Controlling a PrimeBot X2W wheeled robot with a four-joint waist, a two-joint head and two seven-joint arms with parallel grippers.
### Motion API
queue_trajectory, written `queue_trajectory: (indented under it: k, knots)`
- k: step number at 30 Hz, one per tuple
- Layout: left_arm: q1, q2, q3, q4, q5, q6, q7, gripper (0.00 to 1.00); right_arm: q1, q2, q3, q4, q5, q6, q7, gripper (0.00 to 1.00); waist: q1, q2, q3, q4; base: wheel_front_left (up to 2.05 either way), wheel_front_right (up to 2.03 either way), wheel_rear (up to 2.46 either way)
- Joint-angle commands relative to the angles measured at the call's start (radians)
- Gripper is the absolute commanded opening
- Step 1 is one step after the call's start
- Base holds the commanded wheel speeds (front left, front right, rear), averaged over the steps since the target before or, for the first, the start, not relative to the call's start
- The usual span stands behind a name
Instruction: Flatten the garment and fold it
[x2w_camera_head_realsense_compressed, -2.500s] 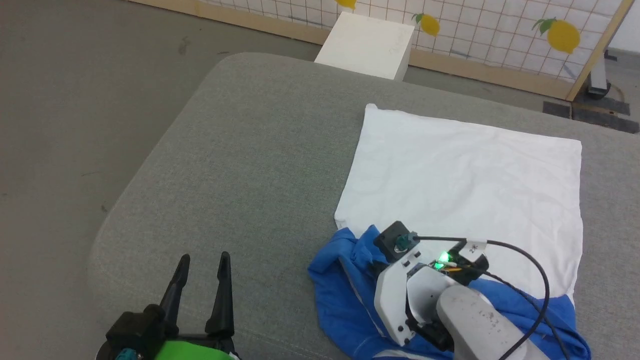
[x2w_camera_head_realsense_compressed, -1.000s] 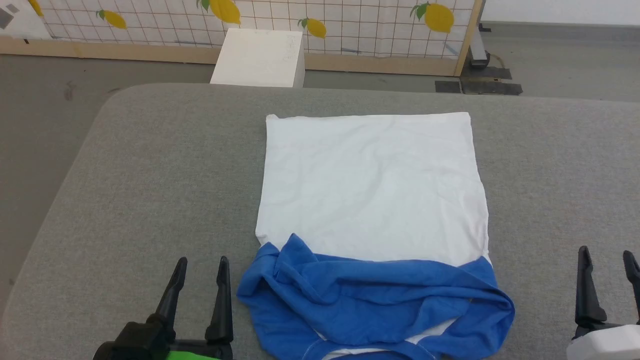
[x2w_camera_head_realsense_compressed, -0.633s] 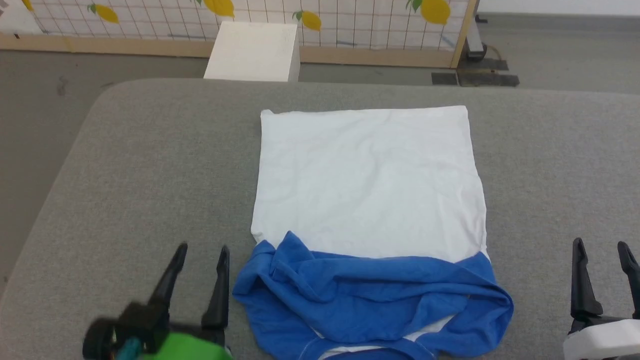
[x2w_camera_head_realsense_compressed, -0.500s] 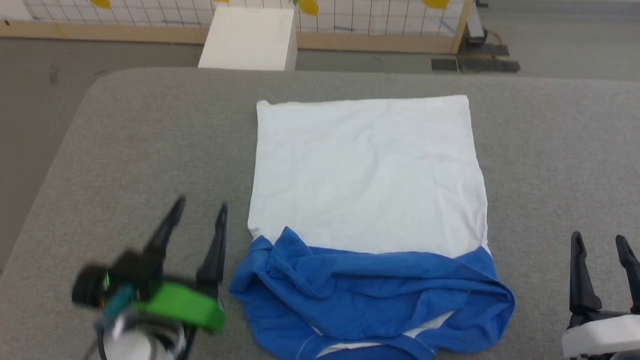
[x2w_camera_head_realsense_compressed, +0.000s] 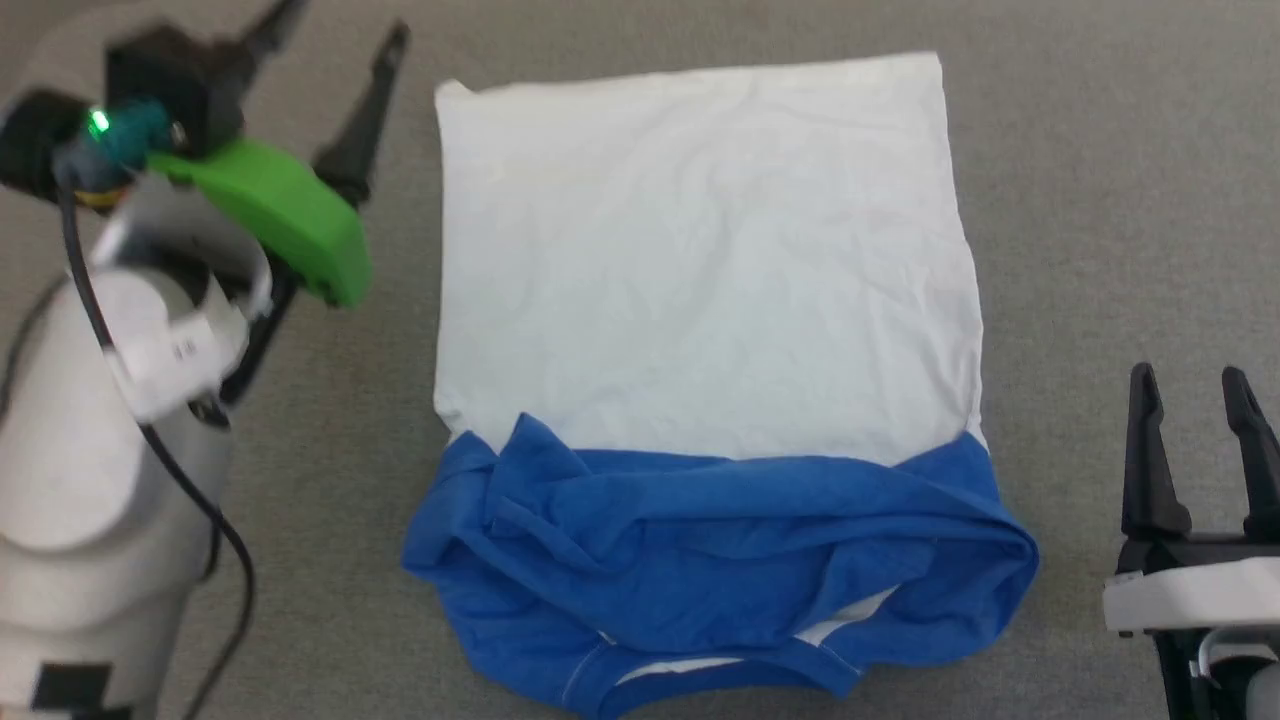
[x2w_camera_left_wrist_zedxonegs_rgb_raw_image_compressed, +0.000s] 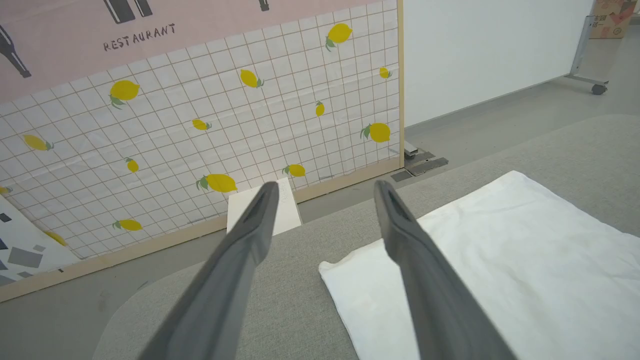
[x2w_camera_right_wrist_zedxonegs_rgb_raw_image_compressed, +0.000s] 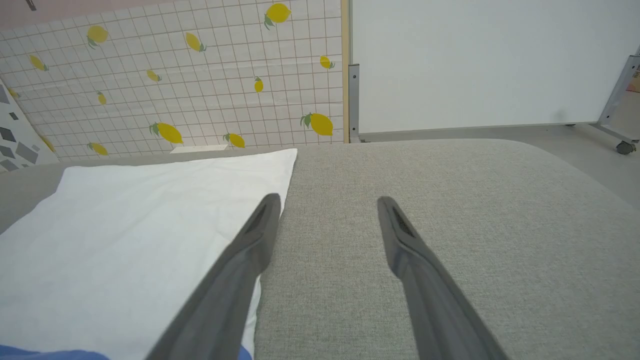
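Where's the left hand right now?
Head view, upper left: the open left hand, over the grey fabric surface, beside the far corner of the white-and-blue cotton T-shirt.

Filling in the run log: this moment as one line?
garment: white body flat, blue top bunched | left hand: open, near far-left corner | right hand: open, right of garment, apart | fold: not begun

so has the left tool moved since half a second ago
Yes. The left tool has advanced alongside the white and royal-blue cotton T-shirt: it was beside the blue part, and now it sits open near the far white corner.
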Motion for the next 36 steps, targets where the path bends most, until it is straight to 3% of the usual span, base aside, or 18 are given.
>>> queue_trajectory:
  k: [1,8,17,28,29,31,36]
  knots:
    - [-0.046,0.017,-0.007,0.026,-0.013,-0.004,0.020,1.00,-0.026,0.001,0.008,-0.005,0.009,-0.001,-0.013,1.00,-0.0001,0.0000,0.103,-0.055,0.00,0.00,0.00]
    - [-0.236,0.058,-0.038,0.169,-0.082,-0.007,0.131,1.00,-0.076,0.001,0.030,-0.001,0.011,-0.001,-0.023,1.00,-0.0001,0.0000,0.208,-0.104,0.00,0.00,0.00]
    - [-0.333,0.087,-0.041,0.296,-0.132,-0.003,0.295,1.00,-0.095,0.001,0.038,0.032,0.020,-0.001,-0.039,1.00,-0.0001,0.0000,0.288,-0.160,0.00,0.00,0.00]
    - [-0.323,0.107,-0.031,0.343,-0.128,0.095,0.407,1.00,-0.123,0.001,0.043,0.058,0.031,-0.001,-0.059,1.00,-0.0001,0.0000,0.343,-0.188,0.00,0.00,0.00]
    - [-0.322,0.106,-0.033,0.341,-0.130,0.095,0.410,0.52,-0.125,0.001,0.039,0.058,0.030,-0.001,-0.060,1.00,-0.0001,0.0000,0.349,-0.187,0.00,0.00,0.00]
    - [-0.318,0.099,-0.037,0.333,-0.140,0.084,0.404,0.00,-0.129,0.001,0.033,0.060,0.028,-0.001,-0.061,1.00,-0.0001,0.0000,0.354,-0.183,0.00,0.00,0.00]
    - [-0.307,0.077,-0.041,0.324,-0.154,0.071,0.359,0.00,-0.136,0.001,0.018,0.057,0.009,-0.001,-0.055,1.00,-0.0001,0.0000,0.335,-0.157,0.00,0.00,0.00]
